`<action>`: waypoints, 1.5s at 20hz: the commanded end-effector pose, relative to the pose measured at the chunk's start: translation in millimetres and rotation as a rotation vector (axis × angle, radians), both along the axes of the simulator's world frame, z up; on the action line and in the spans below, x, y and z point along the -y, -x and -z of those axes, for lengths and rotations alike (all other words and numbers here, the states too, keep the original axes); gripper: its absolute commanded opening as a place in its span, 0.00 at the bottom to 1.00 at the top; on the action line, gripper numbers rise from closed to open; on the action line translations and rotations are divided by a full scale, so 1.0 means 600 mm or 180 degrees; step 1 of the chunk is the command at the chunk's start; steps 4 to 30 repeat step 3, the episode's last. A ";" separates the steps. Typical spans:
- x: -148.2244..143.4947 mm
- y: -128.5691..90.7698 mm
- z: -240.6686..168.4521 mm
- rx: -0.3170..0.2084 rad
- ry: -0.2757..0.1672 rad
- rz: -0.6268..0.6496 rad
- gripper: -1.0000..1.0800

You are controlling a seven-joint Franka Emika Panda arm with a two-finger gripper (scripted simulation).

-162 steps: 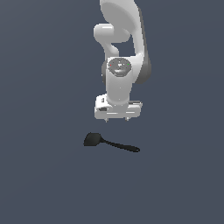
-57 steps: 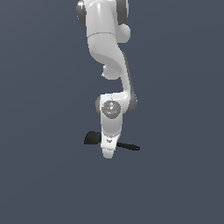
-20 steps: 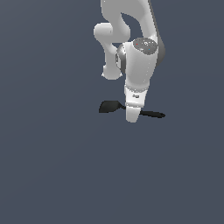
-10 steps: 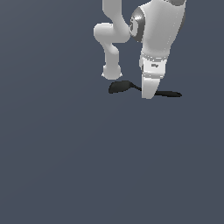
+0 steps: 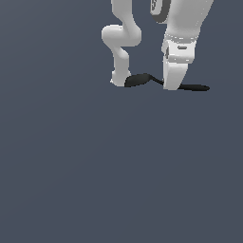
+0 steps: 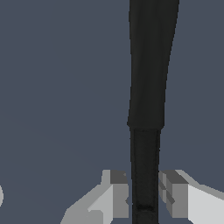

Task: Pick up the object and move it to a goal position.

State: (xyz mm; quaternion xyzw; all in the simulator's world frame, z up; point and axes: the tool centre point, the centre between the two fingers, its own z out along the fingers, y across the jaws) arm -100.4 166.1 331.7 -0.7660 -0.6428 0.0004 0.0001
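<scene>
The black spatula [image 6: 146, 87] runs as a long dark strip between the two grey fingers [image 6: 116, 194], its narrow handle lying in the gap between them. Both fingers press close against the handle's sides. Farther from the fingers the strip widens into a broader section, and the plain grey-blue ground [image 6: 57, 87] lies behind everything.

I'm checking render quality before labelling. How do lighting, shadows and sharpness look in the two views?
Exterior view: flat, even light, no glare, no cast shadow visible under the spatula or gripper; edges slightly soft. Wrist view: the black handle fills the middle almost without detail, and the fingers look blocky and pixelated.
</scene>
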 end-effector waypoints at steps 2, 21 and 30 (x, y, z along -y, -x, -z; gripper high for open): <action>-0.005 0.004 -0.011 0.0001 -0.0002 0.0004 0.00; -0.005 0.004 -0.012 0.0001 -0.0002 0.0004 0.00; -0.005 0.004 -0.012 0.0001 -0.0002 0.0004 0.00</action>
